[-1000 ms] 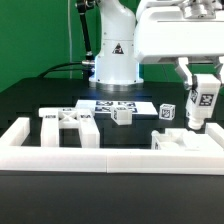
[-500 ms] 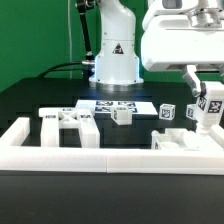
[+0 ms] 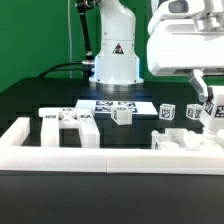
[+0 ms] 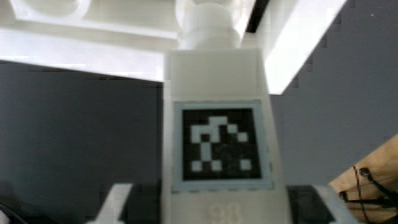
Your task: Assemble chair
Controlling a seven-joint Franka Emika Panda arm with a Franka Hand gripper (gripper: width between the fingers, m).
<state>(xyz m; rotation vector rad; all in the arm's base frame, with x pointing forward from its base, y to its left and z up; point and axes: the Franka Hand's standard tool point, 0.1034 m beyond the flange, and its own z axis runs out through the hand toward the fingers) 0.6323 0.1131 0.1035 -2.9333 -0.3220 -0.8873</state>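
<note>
One end effector (image 3: 213,98) — tilted, clamping chair leg (image 4: 217,110)

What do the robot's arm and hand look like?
The arm is smooth, rounded and white, with a black triangle mark on its base and black cables trailing beside it. The hand is a big boxy white block with light grey fingers underneath.

Printed number and patterned tag (image 4: 217,143) on chair leg (image 4: 215,72).
</note>
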